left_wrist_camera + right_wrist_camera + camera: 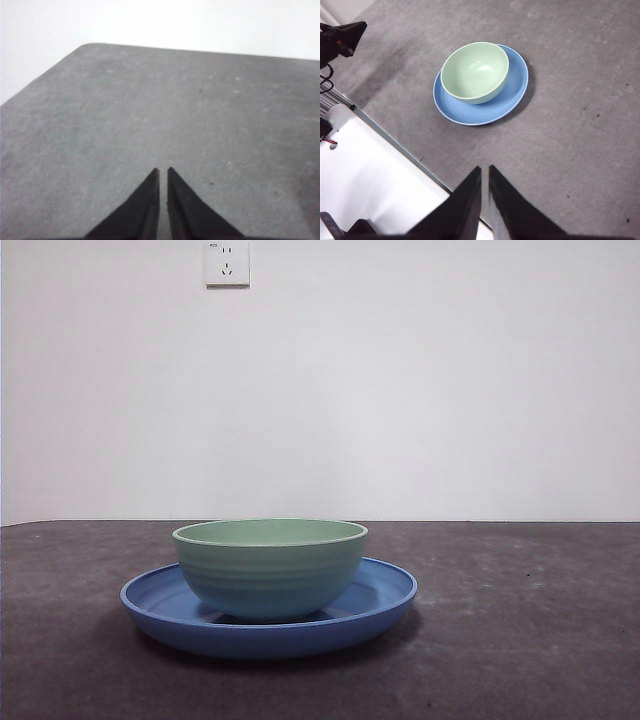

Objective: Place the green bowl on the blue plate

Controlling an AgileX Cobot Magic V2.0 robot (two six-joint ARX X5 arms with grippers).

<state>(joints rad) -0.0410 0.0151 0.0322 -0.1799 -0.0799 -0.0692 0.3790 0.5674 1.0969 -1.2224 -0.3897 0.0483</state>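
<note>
Hanging high above the table with its two black jaws pressed together on nothing, the right gripper (484, 172) looks down from well apart on the finished arrangement; the left gripper (163, 175), likewise closed and empty, faces only bare grey tabletop (150, 110); neither arm shows in the front view. Outward from the right gripper, the pale mint-green round bowl with faint ridges (270, 568) sits upright inside the wide, glossy medium-blue plate (385, 595), a little off centre, so the task looks done. By my judgement the bowl is stiff, light and smooth-walled, probably slippery; a pinch across its rim would be the surest hold. Its foot is hidden behind the plate's raised rim in the front view, so how flatly it rests cannot be told; the dark gear at the right wrist view's edge is cut off and unclear.
</note>
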